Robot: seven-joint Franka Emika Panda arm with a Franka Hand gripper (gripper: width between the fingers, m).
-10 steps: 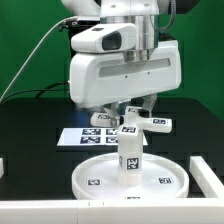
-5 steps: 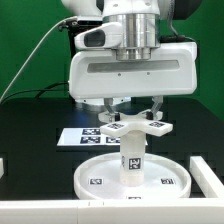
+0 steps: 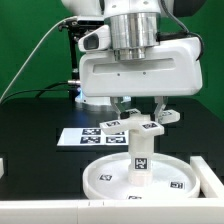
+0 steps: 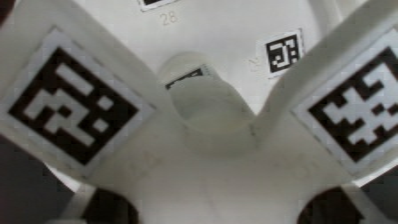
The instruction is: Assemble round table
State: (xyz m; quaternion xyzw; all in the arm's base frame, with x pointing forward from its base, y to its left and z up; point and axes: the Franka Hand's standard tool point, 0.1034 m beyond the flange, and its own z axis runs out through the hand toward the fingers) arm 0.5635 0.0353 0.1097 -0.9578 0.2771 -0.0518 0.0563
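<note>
**Scene status**

1. The arm (image 3: 140, 62) fills the upper centre of the exterior frame, with its wrist pointing straight down.
2. The fingers (image 3: 159, 104) hang on either side of the cross-shaped foot (image 3: 135, 124), at the centre of the frame. They stand spread apart. They press on the foot.
3. The cross-shaped foot sits level at the top end of the leg (image 3: 141, 158).
4. The leg stands upright near the middle of the round disc (image 3: 100, 180).
5. The round disc lies flat on the black worktop (image 3: 30, 130), in the lower centre of the frame.
6. The marker board (image 3: 85, 137) lies flat behind the disc, towards the exterior view's left.

**Wrist view**

Two tagged arms of the cross-shaped foot (image 4: 71, 95) spread in a V. The leg (image 4: 205, 115) shows between them, with the round disc (image 4: 214, 40) beyond.
</note>
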